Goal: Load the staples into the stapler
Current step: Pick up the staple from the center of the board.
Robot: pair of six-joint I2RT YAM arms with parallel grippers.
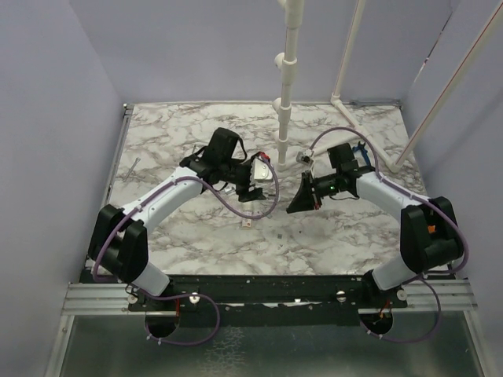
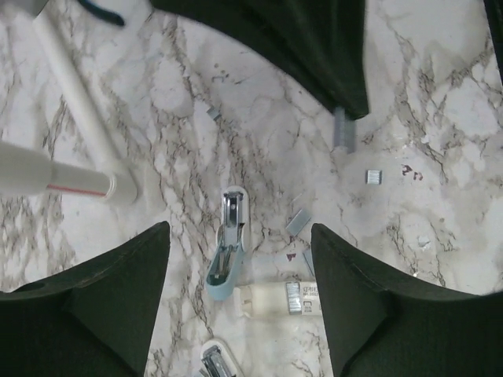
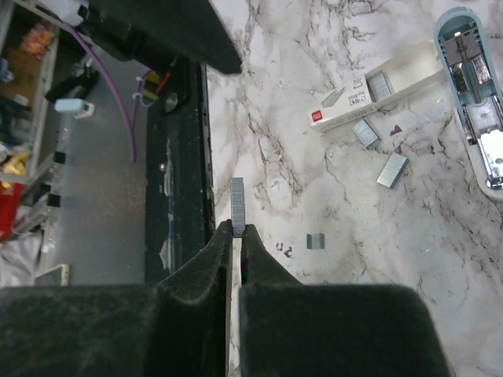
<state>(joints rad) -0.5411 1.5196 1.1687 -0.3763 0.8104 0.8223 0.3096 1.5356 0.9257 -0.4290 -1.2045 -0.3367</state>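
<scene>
The stapler [image 2: 226, 250] lies hinged open on the marble, its white part with the metal channel away from me and its teal part nearer. My left gripper [image 2: 240, 229] hangs over it, open, a finger [image 2: 118, 302] on either side and nothing held. The stapler also shows at the right edge of the right wrist view [image 3: 474, 86]. My right gripper [image 3: 237, 229] is shut on the staples [image 3: 238, 204], a thin grey strip sticking out past its tips. That strip [image 2: 343, 130] also shows at the dark right gripper's tip in the left wrist view. From above, the left gripper [image 1: 255, 191] and right gripper [image 1: 297, 203] face each other mid-table.
A small white oblong box [image 2: 279, 299] lies beside the stapler's teal end. Loose staple pieces [image 2: 299, 224] [image 3: 391, 170] are scattered around. A second stapler-like piece [image 2: 214, 361] sits at the bottom edge. White pipes [image 1: 287, 78] rise at the back. The black front rail [image 3: 177, 157] borders the table.
</scene>
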